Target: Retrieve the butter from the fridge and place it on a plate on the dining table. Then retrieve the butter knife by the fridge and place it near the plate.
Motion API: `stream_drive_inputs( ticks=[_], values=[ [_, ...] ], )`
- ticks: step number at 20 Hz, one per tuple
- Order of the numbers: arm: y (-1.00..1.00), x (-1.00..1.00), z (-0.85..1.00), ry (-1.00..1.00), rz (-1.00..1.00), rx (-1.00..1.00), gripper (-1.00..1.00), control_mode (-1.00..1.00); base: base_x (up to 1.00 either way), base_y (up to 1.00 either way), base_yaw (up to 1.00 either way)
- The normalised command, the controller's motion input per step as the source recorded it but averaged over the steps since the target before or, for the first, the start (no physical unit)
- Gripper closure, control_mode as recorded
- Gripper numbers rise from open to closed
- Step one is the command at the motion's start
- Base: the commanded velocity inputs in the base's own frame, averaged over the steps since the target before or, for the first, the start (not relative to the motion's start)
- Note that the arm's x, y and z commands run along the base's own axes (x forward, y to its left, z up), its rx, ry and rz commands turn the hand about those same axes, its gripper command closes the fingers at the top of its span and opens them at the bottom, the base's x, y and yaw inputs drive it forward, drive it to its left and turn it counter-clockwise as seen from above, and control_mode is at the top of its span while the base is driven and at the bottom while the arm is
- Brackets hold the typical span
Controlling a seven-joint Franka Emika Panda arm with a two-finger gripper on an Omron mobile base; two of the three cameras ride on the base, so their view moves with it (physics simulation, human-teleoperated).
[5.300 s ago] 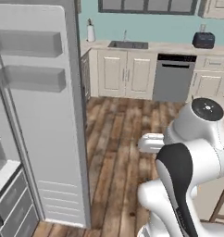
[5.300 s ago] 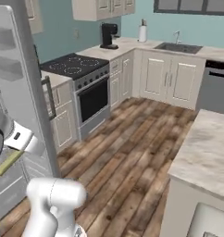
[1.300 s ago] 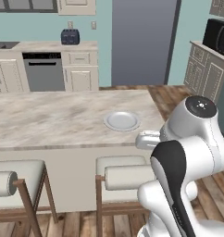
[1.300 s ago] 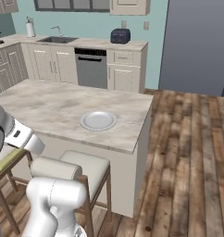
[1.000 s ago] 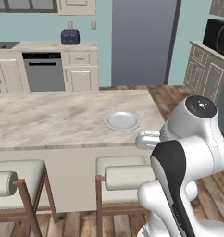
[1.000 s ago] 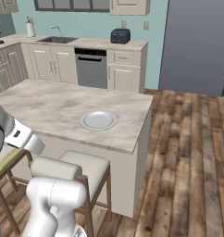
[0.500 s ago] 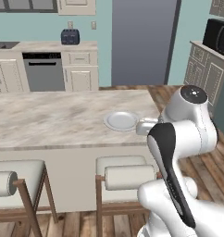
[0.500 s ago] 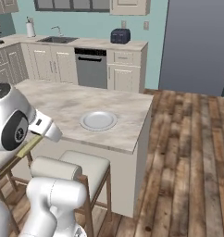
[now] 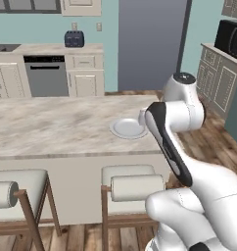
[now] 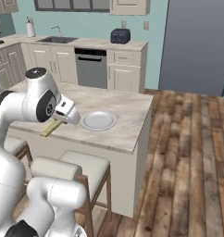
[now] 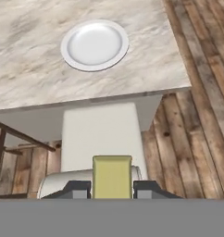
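Butter (image 11: 112, 176) sits pinched btwn gripper (image 11: 112, 189) fingers, half-closed on its narrow width, carried end-out above stool (image 11: 101, 139) w/ plate (image 11: 95, 45) ahead on dining table (image 11: 26, 69), prob. for lay-down.

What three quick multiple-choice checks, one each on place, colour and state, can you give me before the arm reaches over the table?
1. Where is the plate?
A. on the dining table
B. on a stool
C. on the floor

2. What colour is the butter?
A. red
B. yellow-olive
C. blue

3. What state is the gripper in?
A. open
B. shut on the butter
C. shut on the plate

Answers: 1 A, the plate rests on the marbled top. 2 B, a yellow-olive stick. 3 B, the fingertips flank the stick in the hand view.
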Motion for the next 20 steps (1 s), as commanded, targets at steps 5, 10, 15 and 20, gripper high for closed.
stream_drive_inputs(
  ticks=[5,10,15,20],
  values=[
    [-0.15,1.00,0.02,0.19,-0.07,0.02,1.00,-1.00,0.00,0.00,0.00],
    [0.00,1.00,-0.13,0.07,-0.26,0.00,1.00,-1.00,0.00,0.00,0.00],
    [-0.05,1.00,-0.18,0.01,-0.25,0.01,1.00,-1.00,0.00,0.00,0.00],
    [-0.11,1.00,-0.17,0.02,-0.15,0.06,1.00,-1.00,0.00,0.00,0.00]
  ],
)
